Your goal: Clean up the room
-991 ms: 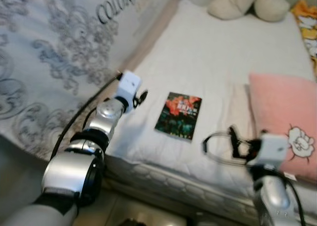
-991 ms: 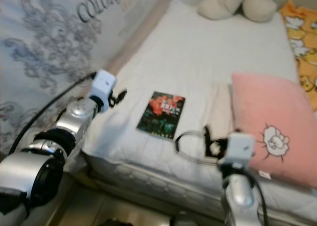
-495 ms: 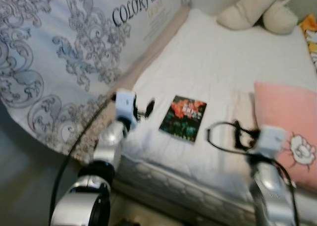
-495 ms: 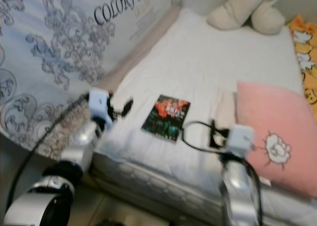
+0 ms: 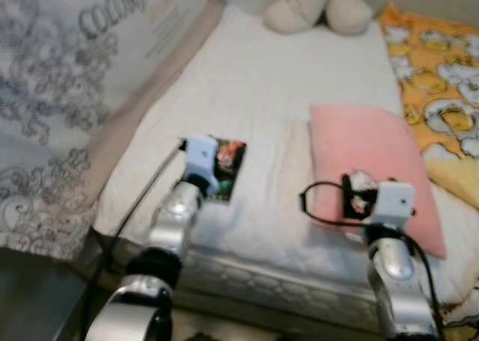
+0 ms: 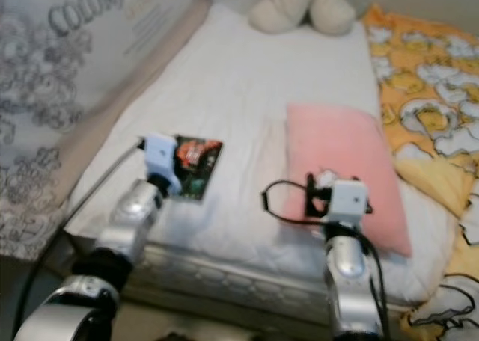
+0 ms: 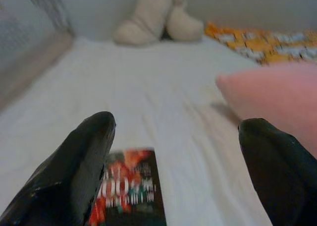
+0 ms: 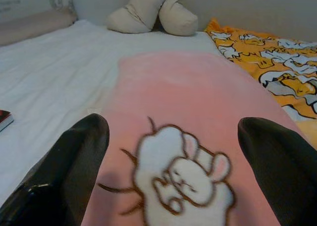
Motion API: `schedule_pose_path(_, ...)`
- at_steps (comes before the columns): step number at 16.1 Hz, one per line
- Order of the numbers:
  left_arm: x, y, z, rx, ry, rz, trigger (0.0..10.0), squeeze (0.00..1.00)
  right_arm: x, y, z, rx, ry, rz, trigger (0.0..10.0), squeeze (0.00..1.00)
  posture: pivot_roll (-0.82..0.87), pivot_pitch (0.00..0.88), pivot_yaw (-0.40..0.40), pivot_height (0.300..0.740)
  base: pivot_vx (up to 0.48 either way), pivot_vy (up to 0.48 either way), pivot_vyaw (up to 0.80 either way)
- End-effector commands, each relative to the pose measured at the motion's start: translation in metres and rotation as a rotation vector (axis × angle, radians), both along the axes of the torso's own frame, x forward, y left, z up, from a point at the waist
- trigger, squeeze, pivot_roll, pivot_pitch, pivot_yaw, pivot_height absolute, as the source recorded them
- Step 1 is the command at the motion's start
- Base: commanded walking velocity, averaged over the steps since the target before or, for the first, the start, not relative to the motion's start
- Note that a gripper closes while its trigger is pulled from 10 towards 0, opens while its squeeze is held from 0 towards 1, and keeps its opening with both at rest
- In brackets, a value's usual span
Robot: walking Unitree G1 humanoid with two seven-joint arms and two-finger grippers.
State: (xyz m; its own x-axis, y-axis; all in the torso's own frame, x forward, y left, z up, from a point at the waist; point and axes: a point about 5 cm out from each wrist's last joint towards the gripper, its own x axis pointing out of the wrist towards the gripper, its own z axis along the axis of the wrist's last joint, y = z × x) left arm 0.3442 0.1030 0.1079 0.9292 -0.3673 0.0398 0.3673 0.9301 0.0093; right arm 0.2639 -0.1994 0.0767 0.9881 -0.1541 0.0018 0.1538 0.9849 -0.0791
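Book (image 7: 130,191) lay on bed (image 5: 269,79), partly hidden under left gripper (image 7: 173,171), jaws wide, empty | right gripper (image 8: 173,176) jaws wide over pink pillow (image 8: 198,112), empty

**Robot body: silver arms, white wrist boxes, black fingers**

Two arms of rounded silver metal segments with black ring joints. Left arm (image 5: 171,229) has a wide black collar at the elbow and a thin black cable running along it. Right arm (image 5: 392,281) carries a looped black cable by the wrist. Each wrist ends in a small white box-shaped housing. Left gripper (image 7: 173,171) and right gripper (image 8: 171,174) both have thick, glossy black, rounded fingers.
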Motion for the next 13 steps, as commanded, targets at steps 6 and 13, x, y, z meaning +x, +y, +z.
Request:
schedule_pose_path(6,0.005,-0.012,0.006,-0.071,0.022,0.023,10.0,0.00,-0.001,-0.001,0.009,-0.031,-0.060,-0.012,10.0,0.00,-0.10,0.000,0.071,0.740,0.329,-0.344,0.00)
schedule_pose_path(13,-0.007,-0.022,-0.006,-0.039,0.045,-0.049,10.0,0.00,-0.016,-0.003,0.001,-0.029,-0.026,-0.002,10.0,0.00,-0.11,0.000,0.061,0.740,0.382,-0.249,0.00)
